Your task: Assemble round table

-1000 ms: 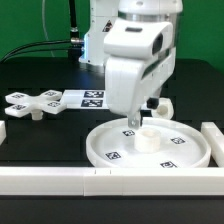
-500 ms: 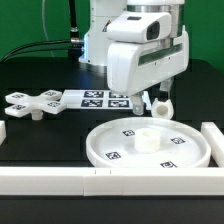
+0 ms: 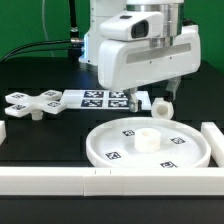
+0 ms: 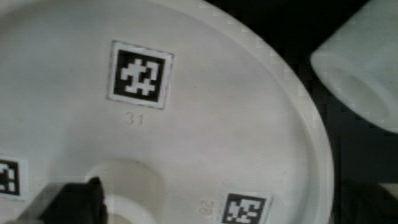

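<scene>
Fetching the post (image 3: 164,106) seems my step: my claw (image 3: 158,97), spread wide, hovers just above it, the disc (image 3: 108,140) near, needing a square descent.

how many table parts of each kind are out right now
round disc: 1
short post: 1
cross-shaped foot: 1
total: 3
</scene>
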